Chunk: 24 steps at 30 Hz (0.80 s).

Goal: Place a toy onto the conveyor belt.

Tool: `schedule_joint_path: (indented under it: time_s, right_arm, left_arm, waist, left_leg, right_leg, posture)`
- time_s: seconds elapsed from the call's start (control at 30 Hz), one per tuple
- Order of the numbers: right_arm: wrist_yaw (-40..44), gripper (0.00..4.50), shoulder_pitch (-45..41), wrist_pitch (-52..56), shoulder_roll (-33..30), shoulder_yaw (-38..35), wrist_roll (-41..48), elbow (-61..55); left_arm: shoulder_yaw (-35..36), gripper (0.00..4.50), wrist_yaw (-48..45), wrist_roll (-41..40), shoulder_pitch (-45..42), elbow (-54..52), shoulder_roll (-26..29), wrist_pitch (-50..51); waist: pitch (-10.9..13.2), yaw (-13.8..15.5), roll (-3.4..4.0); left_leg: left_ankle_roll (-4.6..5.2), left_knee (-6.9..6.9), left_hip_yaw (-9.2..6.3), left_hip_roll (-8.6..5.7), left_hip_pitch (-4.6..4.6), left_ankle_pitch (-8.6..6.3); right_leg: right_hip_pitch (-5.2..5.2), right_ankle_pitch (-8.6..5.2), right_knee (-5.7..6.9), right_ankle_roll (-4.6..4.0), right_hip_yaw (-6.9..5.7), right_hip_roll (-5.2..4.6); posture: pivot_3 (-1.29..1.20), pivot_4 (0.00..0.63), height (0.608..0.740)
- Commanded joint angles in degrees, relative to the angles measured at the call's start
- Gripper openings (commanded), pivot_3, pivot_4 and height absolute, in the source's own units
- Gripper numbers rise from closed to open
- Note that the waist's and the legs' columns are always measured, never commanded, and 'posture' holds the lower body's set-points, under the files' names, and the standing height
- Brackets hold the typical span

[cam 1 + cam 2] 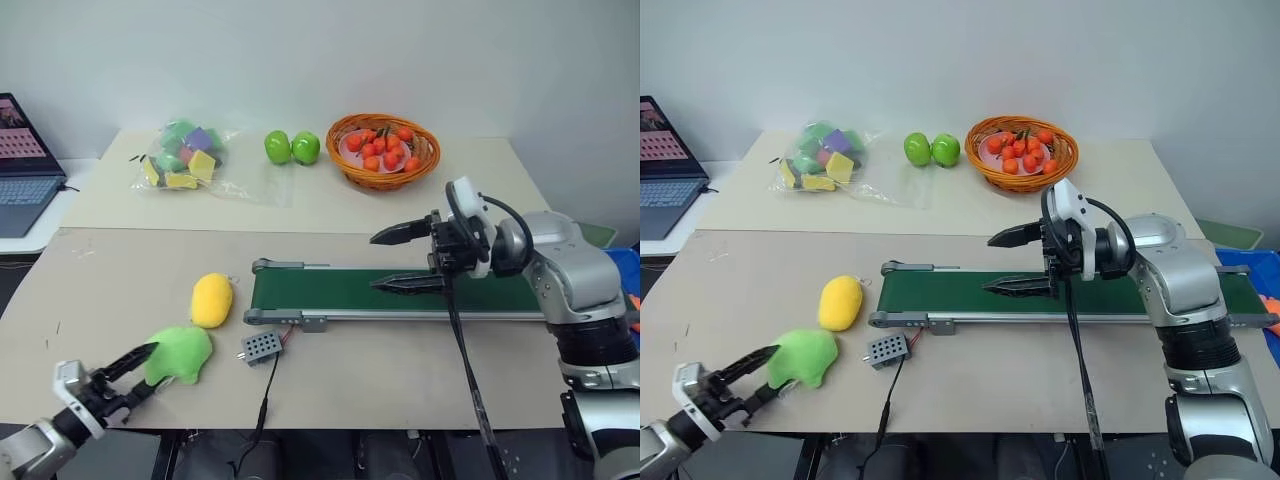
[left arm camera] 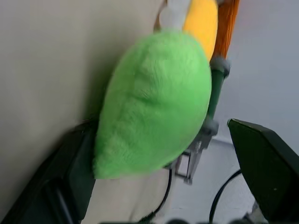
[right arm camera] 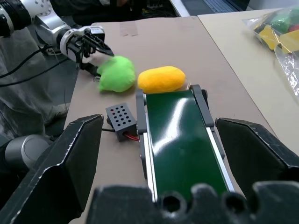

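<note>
Near the surface's (image 1: 400, 390) front edge, the left gripper (image 1: 140, 372) reaches low, fingers spread around the toy (image 1: 180, 354). Right gripper (image 1: 405, 259) hovers, fingers apart, over the conveyor belt (image 1: 340, 290).

laptop (image 1: 25, 165): cut by frame edge | toy (image 1: 180, 354): partly behind left jaws
</note>
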Motion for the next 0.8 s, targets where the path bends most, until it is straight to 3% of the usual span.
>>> schedule_joint_path:
  time_s: [0.03,0.13,0.3,0.53,0.8]
  right_arm:
    - [-0.91,4.5,0.14,0.57,-1.33,-2.21,0.92,-2.43]
    - [-1.55,4.5,0.62,0.61,-1.91,-2.61,0.99,-2.94]
    - [-2.52,4.5,1.72,0.5,-2.49,-2.93,0.96,-3.77]
    - [-3.27,4.5,2.39,-0.71,-2.19,-2.34,0.19,-3.38]
    - [-3.09,4.5,1.88,-2.76,-0.7,-0.91,-1.12,-1.31]
  left_arm:
    - [-1.81,4.44,1.08,0.11,-0.44,-1.54,-0.62,0.39]
    - [-3.11,4.44,1.46,1.87,-1.71,0.61,0.06,-1.55]
    - [-4.62,2.45,-0.88,2.7,-2.34,3.47,1.56,-3.19]
    - [-6.61,0.08,-9.51,0.48,0.51,2.37,5.94,-2.25]
    - [-1.24,0.03,-21.66,-6.93,4.3,-1.28,13.62,-0.52]
  waist:
    - [0.0,-0.01,0.0]
    - [-0.01,0.12,0.02]
    - [-0.02,0.04,0.03]
    - [-0.02,-0.17,0.03]
    - [-0.01,-0.27,0.01]
  left_leg:
    - [0.0,0.0,0.0,0.0,0.0,0.0]
    - [0.0,0.0,0.0,-0.02,0.02,0.0]
    - [0.0,0.0,0.0,-0.01,0.02,0.0]
    - [0.0,-0.01,0.0,0.0,0.01,0.0]
    - [0.01,-0.03,-0.01,0.05,0.0,0.0]
  right_leg:
    - [0.0,0.0,0.0,0.0,0.0,0.0]
    - [0.01,0.0,0.02,-0.01,0.0,-0.01]
    - [0.03,-0.01,0.01,-0.01,0.0,0.01]
    - [0.0,-0.03,0.0,-0.05,0.0,0.03]
    - [-0.05,-0.09,0.02,-0.14,-0.03,0.05]
  posture:
    - [0.0,0.15,0.738]
    - [0.0,0.15,0.738]
    - [0.0,0.15,0.738]
    - [0.0,0.15,0.738]
    - [0.0,0.15,0.738]
